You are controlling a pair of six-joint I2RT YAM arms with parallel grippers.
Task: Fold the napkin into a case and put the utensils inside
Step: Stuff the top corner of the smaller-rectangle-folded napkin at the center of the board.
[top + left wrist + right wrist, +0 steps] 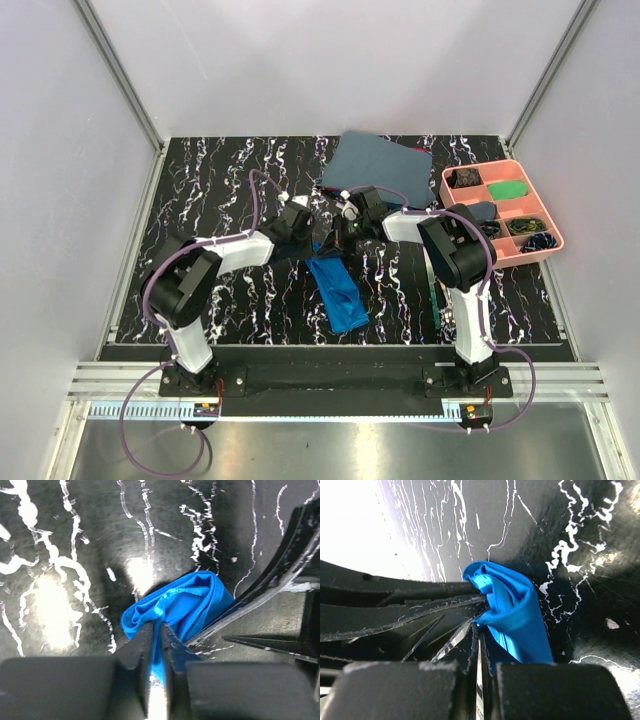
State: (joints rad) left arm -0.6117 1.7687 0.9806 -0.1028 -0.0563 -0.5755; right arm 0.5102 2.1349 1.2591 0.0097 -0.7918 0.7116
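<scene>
To the left of the pink tray (480,168) and nearer to me, the napkin (338,292) lies on the black, white-veined surface (230,170). It is a thin, bright royal-blue cloth with a slight sheen. It is gathered into a narrow, creased strip that runs away from me at a slant.

The far end of the strip is bunched into soft folds, and both grippers meet there.

- **Left gripper (157,632):** I see its two dark fingers drawn almost together, with a ridge of the blue cloth (185,600) pinched between them.
- **Right gripper (478,630):** It is fully closed. The gathers of the cloth (515,610) converge on its tips, so it appears to clamp an edge of the same bunch. In the left wrist view its fingers touch the right side of that bunch.

A larger, dull grey-blue cloth (382,165) lies flat just beside the far left corner of the tray. The tray is rigid plastic divided into compartments. One compartment holds something green and the others hold dark items that I cannot identify.

The utensils (436,292) lie nearer than the tray, beside the right arm. They show as thin long pieces, one with green on it, and are largely hidden.
</scene>
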